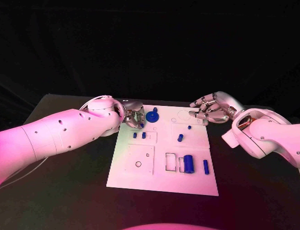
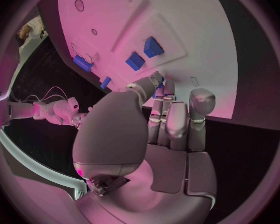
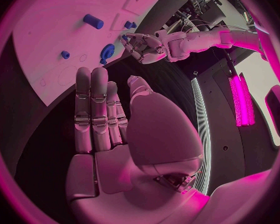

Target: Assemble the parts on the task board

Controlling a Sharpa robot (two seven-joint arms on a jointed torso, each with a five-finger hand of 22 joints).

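Observation:
The white task board (image 1: 160,179) lies mid-table. My left hand (image 1: 130,115) is at its far left corner, fingers down beside a blue round part (image 1: 152,116). In the left wrist view the thumb tip (image 2: 151,82) meets the fingertips, and a sliver of blue (image 2: 160,80) shows there; I cannot tell whether it is gripped. My right hand (image 1: 208,109) hovers over the far right corner, holding nothing, its fingers (image 3: 93,109) straight. Two small blue blocks (image 1: 138,135), a short peg (image 1: 180,137), a thick cylinder (image 1: 188,163) and a thin pin (image 1: 205,166) rest on the board.
The board has a round hole (image 1: 138,164) and a rectangular slot (image 1: 170,162) in its near half. Black tabletop (image 1: 67,191) surrounds the board on every side. A cable (image 1: 18,175) trails below my left arm.

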